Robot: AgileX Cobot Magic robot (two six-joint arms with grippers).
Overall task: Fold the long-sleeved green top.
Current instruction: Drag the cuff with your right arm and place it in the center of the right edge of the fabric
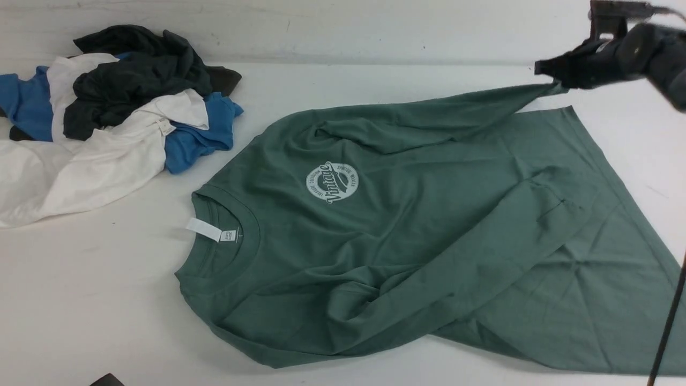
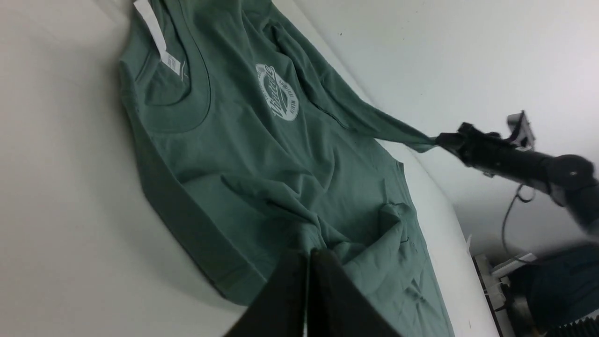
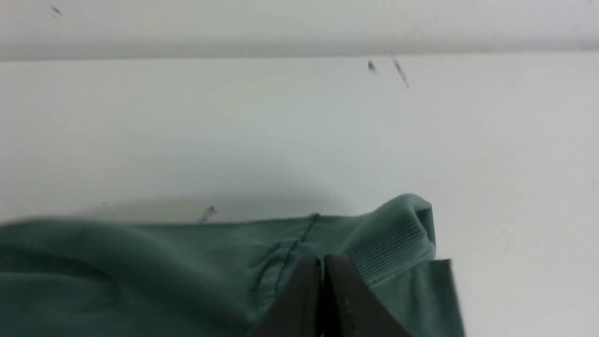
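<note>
Near far table [image 1: 375, 75] edge, right gripper [image 1: 549, 72] clamps green top [image 1: 429, 214] cuff [image 3: 398, 229] (left gripper [image 2: 309, 262] jaws together).

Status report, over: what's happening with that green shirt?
Right jaws shut on the top by its cuff, sleeve taut. Left jaws shut, empty. Rest lies flat, logo up. Clothes pile beside it, apart.

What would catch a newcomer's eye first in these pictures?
The green long-sleeved top covers the middle and right of the table, its round white logo facing up. At the far right, the right gripper pinches one cuff and the sleeve is stretched taut. A pile of blue, white and dark clothes lies far left.
</note>
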